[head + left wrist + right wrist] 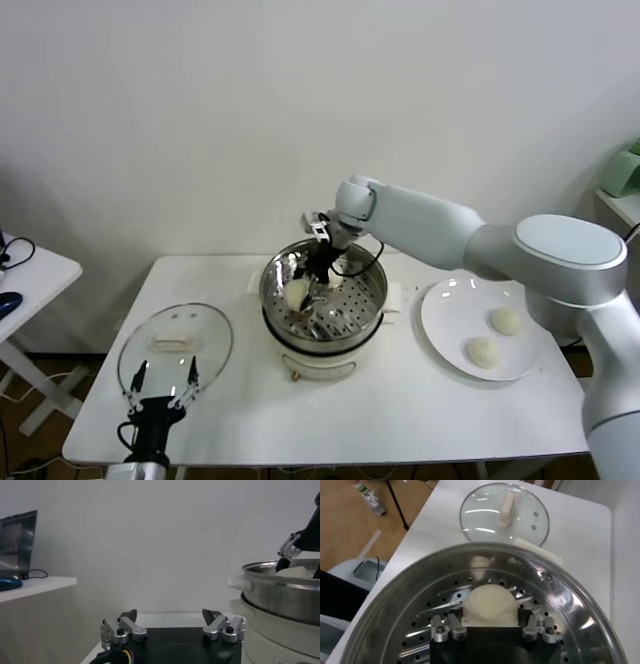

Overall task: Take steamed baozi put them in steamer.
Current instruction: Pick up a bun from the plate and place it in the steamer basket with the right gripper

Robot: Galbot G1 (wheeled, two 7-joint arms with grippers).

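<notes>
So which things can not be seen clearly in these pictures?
- Right gripper: whether it grips or has released the baozi; the wrist block hides the contact.
- Steamer tray: the arm covers part in the head view.
- Left gripper, open, parked by the glass lid: its body is cut by the edge.

Bright, even indoor light; glare streaks the steamer [560,595] wall, and shadows on the table [400,410] stay soft.

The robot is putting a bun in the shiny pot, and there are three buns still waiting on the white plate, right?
Almost. The right gripper is indeed lowering a bun into the steamer, but the head view shows only two buns on the white plate, not three. The left gripper waits by the glass lid.
</notes>
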